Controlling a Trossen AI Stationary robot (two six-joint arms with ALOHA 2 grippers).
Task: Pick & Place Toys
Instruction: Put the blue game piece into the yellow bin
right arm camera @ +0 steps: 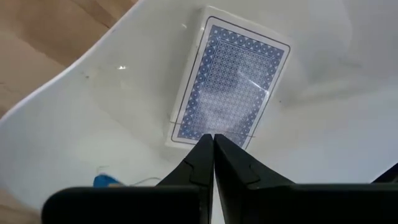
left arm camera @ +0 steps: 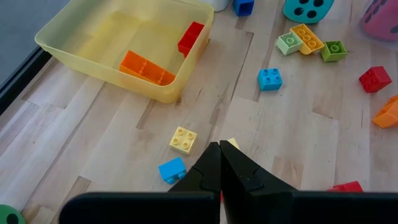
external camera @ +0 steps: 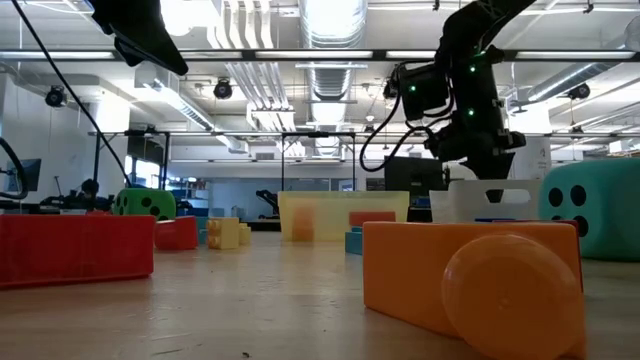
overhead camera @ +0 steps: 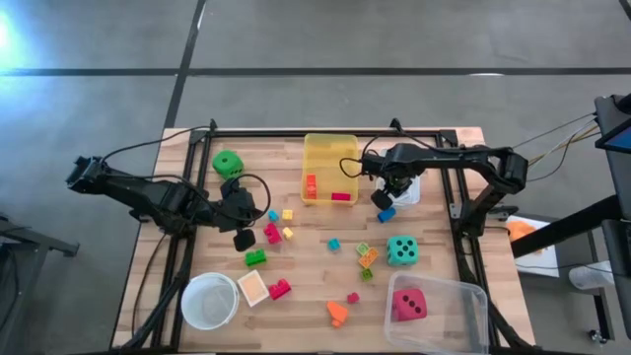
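Small toy blocks lie scattered on the wooden table (overhead camera: 444, 148): a yellow block (left arm camera: 183, 139), blue blocks (left arm camera: 171, 169) (left arm camera: 270, 78) and a red one (left arm camera: 374, 78). A green die (overhead camera: 228, 163) sits far left and a teal die (overhead camera: 401, 249) at the right. A pink-red die (overhead camera: 409, 304) lies in the clear bin (overhead camera: 473, 296). My left gripper (left arm camera: 219, 148) hangs shut above the blocks left of centre (overhead camera: 244, 238). My right gripper (right arm camera: 213, 138) is shut over the white bin (right arm camera: 74, 118), where a blue-backed card deck (right arm camera: 233, 87) lies. Both grippers hold nothing.
The yellow bin (overhead camera: 330, 148) at the far centre holds an orange block (left arm camera: 144, 67) and a red block (left arm camera: 190, 37). A blue block (overhead camera: 386, 213) lies just near of the white bin. A white bowl (overhead camera: 209, 301) and a small tray (overhead camera: 253, 287) stand near left.
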